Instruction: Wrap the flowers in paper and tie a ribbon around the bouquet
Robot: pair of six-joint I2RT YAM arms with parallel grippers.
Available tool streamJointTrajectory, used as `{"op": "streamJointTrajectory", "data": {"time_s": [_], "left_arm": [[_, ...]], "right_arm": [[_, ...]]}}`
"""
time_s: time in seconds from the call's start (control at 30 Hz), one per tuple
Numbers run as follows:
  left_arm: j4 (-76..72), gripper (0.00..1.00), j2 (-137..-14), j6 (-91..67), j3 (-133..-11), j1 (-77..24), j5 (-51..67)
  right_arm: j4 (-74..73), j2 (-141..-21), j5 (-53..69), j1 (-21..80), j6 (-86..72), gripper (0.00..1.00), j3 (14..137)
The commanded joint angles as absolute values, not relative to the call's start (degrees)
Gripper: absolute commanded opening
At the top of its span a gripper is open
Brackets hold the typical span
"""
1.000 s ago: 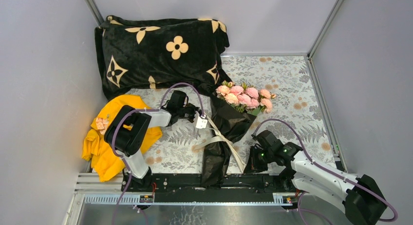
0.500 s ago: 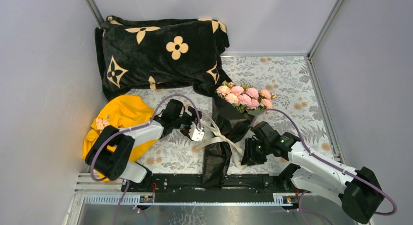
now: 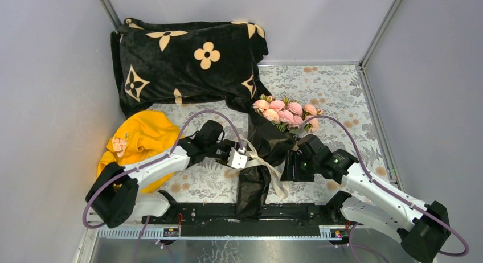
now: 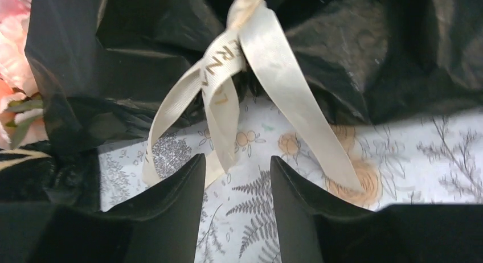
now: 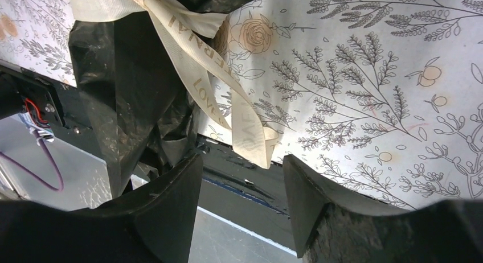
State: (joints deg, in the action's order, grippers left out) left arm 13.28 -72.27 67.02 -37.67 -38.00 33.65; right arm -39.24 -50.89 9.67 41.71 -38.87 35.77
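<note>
The bouquet (image 3: 267, 142) lies on the floral-print worktop (image 3: 342, 92) between the 2 arms. Its pink flowers (image 3: 285, 114) point toward the far side, and the crinkled black paper (image 3: 253, 186) trails down over the near edge. The cream ribbon (image 3: 257, 159) is knotted around the narrow waist of the paper, with its lettered tails lying loose on the worktop.

The left jaws sit just left of the knot. They are open and hold nothing – in the left wrist view the ribbon (image 4: 273, 64) hangs in front of the gap and one tail end reaches its mouth. The right jaws sit just right of the paper, also open and empty, with a tail of the ribbon (image 5: 199, 75) ending just ahead of them.

A black blanket (image 3: 188, 58) with tan flower marks is heaped at the far left, and a yellow cloth (image 3: 139, 140) lies partly under the left arm.
</note>
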Motion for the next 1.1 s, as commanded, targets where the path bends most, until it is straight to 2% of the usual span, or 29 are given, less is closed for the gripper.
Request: {"op": "streamJointTrajectory", "data": {"time_s": [0.0,0.1,0.23,0.33,0.47,0.53,0.7,0.83,1.0,1.07], "left_arm": [[-3.8,0.51,-76.0,48.8,-36.6,-39.1,31.2],[-11.2,0.55,-79.0,49.0,-35.9,-39.4,29.5],[-10.3,0.55,-82.0,52.1,-37.1,-39.5,28.9],[-8.2,0.41,-83.0,53.9,-37.4,-39.5,29.7],[-6.1,0.11,-82.2,54.9,-38.1,-39.5,30.3],[-4.3,0.0,-81.0,54.9,-38.6,-39.5,30.2],[6.9,0.0,-77.2,57.0,-38.9,-39.5,29.0],[16.1,0.0,-74.1,64.9,-36.4,-38.5,27.0],[25.6,0.0,-72.6,75.8,-33.2,-36.9,23.5],[31.1,0.0,-72.1,81.2,-32.4,-36.9,22.7]], "right_arm": [[-39.4,-51.0,6.9,42.2,-38.1,0.61,37.9],[-38.8,-50.7,6.4,42.2,-38.0,0.61,37.7],[-37.5,-50.7,6.4,42.3,-37.8,0.6,37.2],[-37.3,-50.9,6.3,42.2,-37.4,0.6,36.9],[-37.8,-51.0,6.2,42.3,-36.7,0.59,37.0],[-37.5,-51.1,6.3,42.2,-36.6,0.59,36.9],[-35.3,-52.4,7.3,42.2,-36.1,0.6,36.5],[-35.1,-53.7,8.0,42.2,-35.4,0.61,36.9],[-33.3,-55.1,10.4,42.2,-35.1,0.64,36.1],[-32.2,-55.7,11.9,42.3,-34.9,0.69,35.4]]}}
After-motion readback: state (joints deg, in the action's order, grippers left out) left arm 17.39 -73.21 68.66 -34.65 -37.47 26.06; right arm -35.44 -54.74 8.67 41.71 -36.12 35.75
